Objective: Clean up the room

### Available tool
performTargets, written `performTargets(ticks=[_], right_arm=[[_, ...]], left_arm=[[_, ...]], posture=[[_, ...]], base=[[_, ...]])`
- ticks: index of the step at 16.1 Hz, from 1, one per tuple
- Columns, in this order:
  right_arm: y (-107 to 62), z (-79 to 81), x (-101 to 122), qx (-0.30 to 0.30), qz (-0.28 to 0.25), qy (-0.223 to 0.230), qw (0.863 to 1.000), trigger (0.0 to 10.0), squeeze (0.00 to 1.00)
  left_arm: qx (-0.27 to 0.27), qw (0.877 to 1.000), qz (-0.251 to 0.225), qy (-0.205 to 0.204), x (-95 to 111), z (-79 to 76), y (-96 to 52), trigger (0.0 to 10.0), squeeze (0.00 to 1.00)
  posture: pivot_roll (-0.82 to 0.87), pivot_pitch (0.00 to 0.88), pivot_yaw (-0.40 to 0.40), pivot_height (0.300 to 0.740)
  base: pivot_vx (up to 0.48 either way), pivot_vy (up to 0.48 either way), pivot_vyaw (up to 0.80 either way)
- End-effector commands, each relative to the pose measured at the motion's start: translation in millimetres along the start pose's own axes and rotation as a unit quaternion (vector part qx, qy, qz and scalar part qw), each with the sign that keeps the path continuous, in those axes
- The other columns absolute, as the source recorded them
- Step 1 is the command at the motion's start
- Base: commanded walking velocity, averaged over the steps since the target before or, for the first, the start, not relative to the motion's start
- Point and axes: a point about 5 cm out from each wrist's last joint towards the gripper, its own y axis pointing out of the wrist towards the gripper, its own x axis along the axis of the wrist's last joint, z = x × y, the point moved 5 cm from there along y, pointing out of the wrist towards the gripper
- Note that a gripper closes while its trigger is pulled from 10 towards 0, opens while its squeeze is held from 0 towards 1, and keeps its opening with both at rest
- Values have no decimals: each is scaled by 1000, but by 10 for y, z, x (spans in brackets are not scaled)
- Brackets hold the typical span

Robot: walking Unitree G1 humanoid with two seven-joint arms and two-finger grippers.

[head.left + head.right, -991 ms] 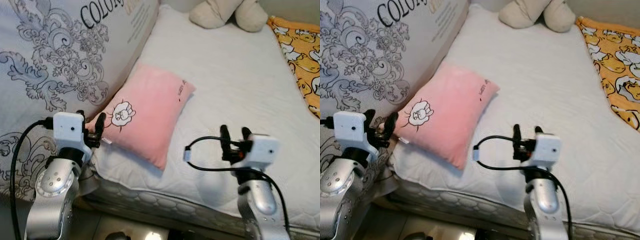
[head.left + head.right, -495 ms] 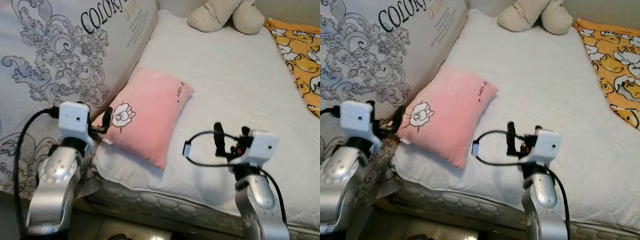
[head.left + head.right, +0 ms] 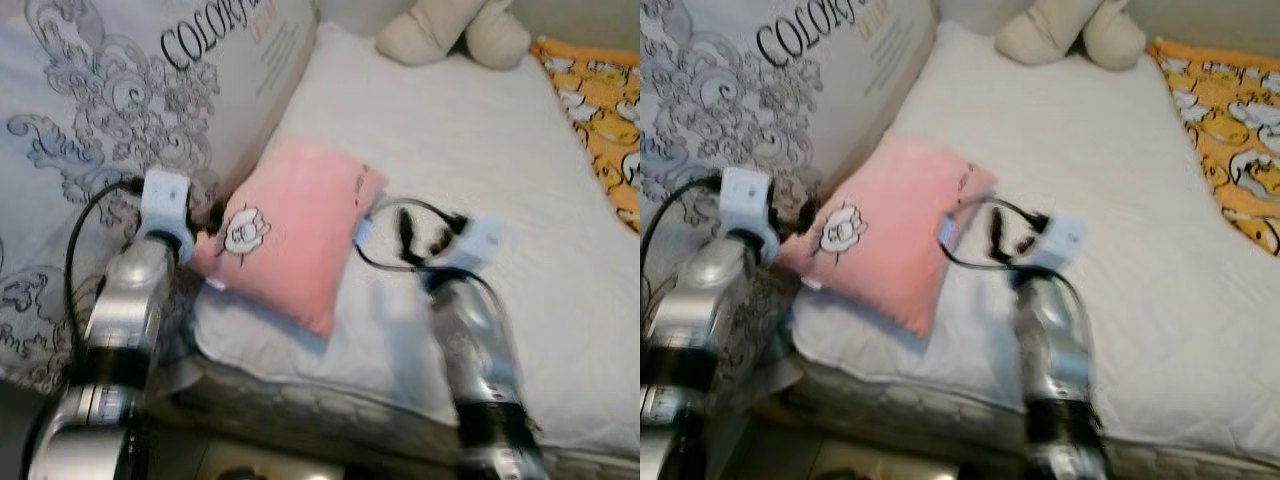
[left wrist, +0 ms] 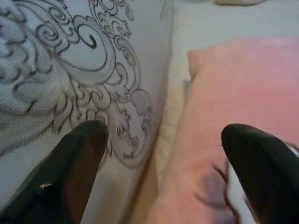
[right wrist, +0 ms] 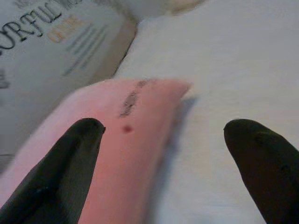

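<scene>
The left gripper (image 4: 163, 163) has its fingers spread wide, holding nothing, at the near left corner of the pink pillow (image 3: 300, 235). One finger (image 4: 79, 158) is over the grey patterned bag (image 3: 120, 120), the other over the pillow's edge by its small cartoon print (image 3: 240, 228). The right gripper (image 5: 163, 163) is also spread wide and empty; it hovers at the pillow's right side, one finger (image 5: 70, 163) over the pink cloth, the other over the white mattress (image 3: 480, 150).

The pillow lies tilted on the mattress near its front edge, its left side against the bag, which stands along the bed's left side and bears large dark letters. The right arm (image 3: 470, 340) is blurred in the head views, with a black cable looped near its wrist.

At the far end of the bed sits a beige plush toy (image 3: 455, 28). An orange blanket (image 3: 605, 110) with a cartoon pattern covers the right edge of the mattress, well apart from the pillow.
</scene>
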Motion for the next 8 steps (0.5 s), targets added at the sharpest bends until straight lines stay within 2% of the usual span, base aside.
performTargets(ticks=[1,2,3,4,8], right_arm=[[44,-43,-50,-6,14,23,1000,10000,1000],[113,13,-72,1,22,35,999,10000,188],[136,30,-79,2,24,40,999,10000,188],[232,73,-118,6,35,65,997,10000,0],[345,93,-229,-1,62,117,991,10000,0]], left_arm=[[11,1000,23,-1,-113,109,21,10000,1000],[13,999,40,-12,-157,146,70,10000,1000],[13,999,46,-15,-171,154,85,10000,1000],[13,997,65,-37,-228,161,147,10000,0],[2,992,100,-78,-331,62,209,10000,0]], posture=[[67,66,-5,740],[66,71,-5,740],[67,73,-6,740],[67,86,-7,740],[60,113,-6,740]], base=[[0,0,0],[0,0,0],[0,0,0],[0,0,0],[0,0,0]])
